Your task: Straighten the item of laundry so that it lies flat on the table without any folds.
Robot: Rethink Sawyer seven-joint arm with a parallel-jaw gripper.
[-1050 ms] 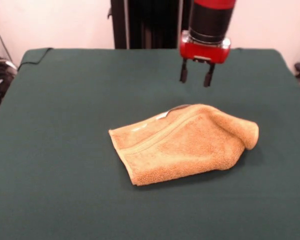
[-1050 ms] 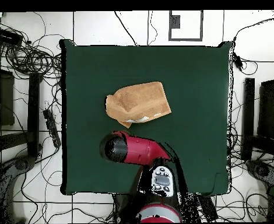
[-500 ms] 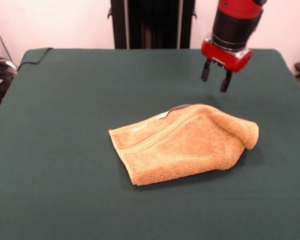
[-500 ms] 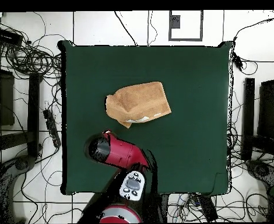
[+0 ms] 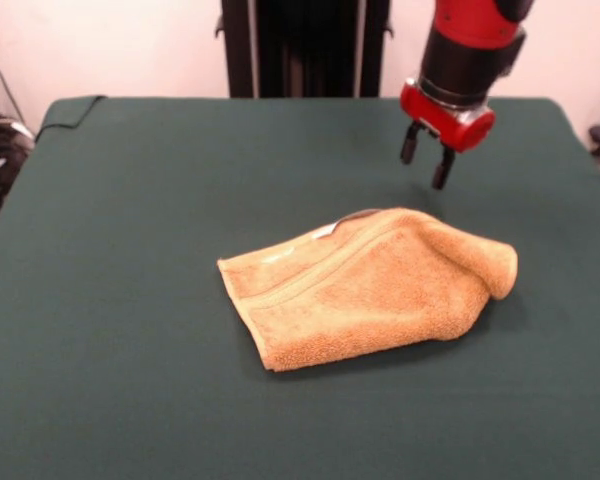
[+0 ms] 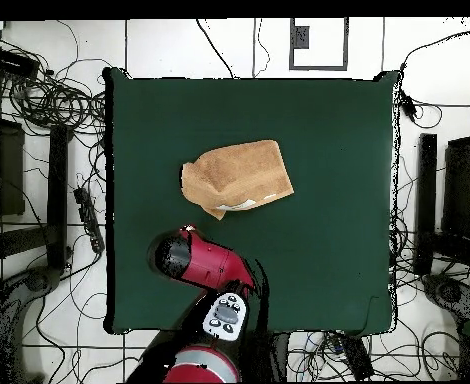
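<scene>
Towel (image 5: 368, 290): we see it folded double on the surface (image 5: 130, 200).
Pincer (image 5: 425, 168): wide open, empty, just beyond the towel's far corner.
Advice: we should pinch only the top layer.

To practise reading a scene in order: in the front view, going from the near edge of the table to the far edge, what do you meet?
Bare green table → folded towel → open gripper hanging just beyond the cloth → table's far edge.

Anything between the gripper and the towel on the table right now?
Nothing: in the front view only bare table separates the open gripper from the folded towel.
</scene>
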